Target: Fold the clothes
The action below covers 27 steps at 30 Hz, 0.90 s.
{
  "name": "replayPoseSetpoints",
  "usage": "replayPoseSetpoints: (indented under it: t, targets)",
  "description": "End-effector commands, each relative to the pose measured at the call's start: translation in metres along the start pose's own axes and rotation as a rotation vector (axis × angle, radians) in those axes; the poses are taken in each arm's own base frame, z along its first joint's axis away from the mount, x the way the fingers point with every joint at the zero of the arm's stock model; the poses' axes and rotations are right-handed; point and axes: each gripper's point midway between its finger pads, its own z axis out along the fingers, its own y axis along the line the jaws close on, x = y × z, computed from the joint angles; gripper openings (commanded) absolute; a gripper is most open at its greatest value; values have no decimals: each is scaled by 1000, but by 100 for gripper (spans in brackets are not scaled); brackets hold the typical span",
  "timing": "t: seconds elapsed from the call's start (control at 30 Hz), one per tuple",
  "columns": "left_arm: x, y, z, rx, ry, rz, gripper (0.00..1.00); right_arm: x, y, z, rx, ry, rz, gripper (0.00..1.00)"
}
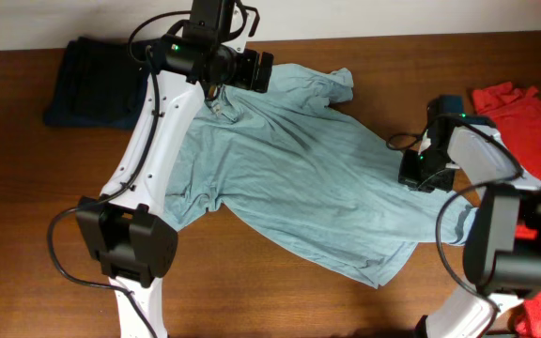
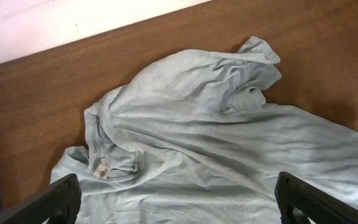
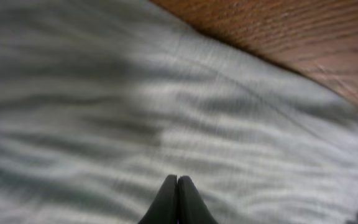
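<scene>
While the left end effector hangs spread wide above the collar, the grey-blue T-shirt lies crumpled across the desk. The right end effector is pressed together on its cloth, possibly nipping a fold; blur hides that.

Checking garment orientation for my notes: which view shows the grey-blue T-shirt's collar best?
Left wrist view: the collar and its label lie open and close. Overhead shows it small, partly hidden by the left arm. Right wrist shows only blurred T-shirt fabric.
</scene>
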Motion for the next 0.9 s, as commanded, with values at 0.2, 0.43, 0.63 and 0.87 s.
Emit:
replayPoseSetpoints:
  t: [0.2,0.43,0.63,0.87]
  targets:
    - [-8,0,-15,8,-33,-7,99,-17,-19,43,105,-13,30,4]
    - [-8,0,-15,8,-33,-7,99,-43,-42,72,116,-70,83,4]
    - [-8,0,-15,8,-33,-6,99,-84,-61,74,95,-222,112,4]
    - [-8,0,-15,8,-33,-7,99,-149,-56,50,88,-496,-16,4]
